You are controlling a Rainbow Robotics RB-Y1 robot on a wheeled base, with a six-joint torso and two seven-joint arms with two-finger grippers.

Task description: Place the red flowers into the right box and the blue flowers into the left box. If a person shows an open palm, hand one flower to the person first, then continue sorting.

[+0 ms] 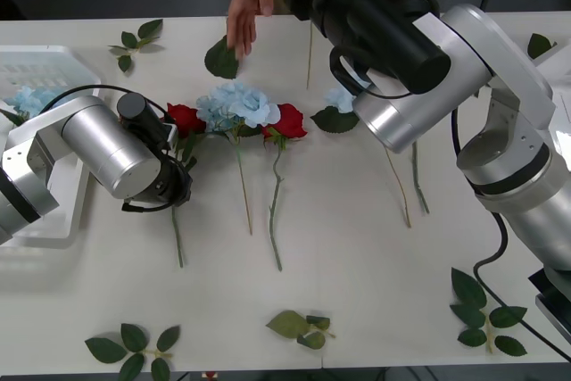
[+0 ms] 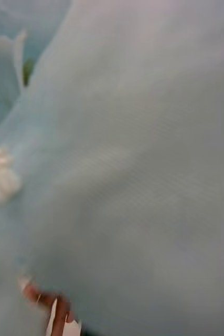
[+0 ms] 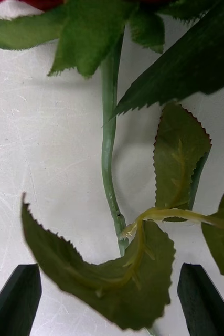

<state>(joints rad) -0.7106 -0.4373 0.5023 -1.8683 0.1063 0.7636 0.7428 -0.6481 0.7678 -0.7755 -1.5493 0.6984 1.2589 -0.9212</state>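
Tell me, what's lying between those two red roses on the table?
A pale blue flower lies between the left rose and the right rose, its head touching both, in the front view.

Materials: fabric blooms, plastic basket, brushed-metal arms, matt white table.
Blue flowers (image 1: 236,104) look like soft woven cloth, weave visible up close (image 2: 143,157). Red flowers (image 1: 287,120) cloth-like, matt; stem (image 3: 109,157) smooth plastic, leaves (image 3: 180,157) matt with serrated edges. Left box (image 1: 40,64) glossy white slotted plastic. Table (image 1: 357,256) matt white, faintly scuffed. Arm housings satin silver metal; left gripper (image 3: 112,302) fingers (image 3: 14,304) dark, matt.
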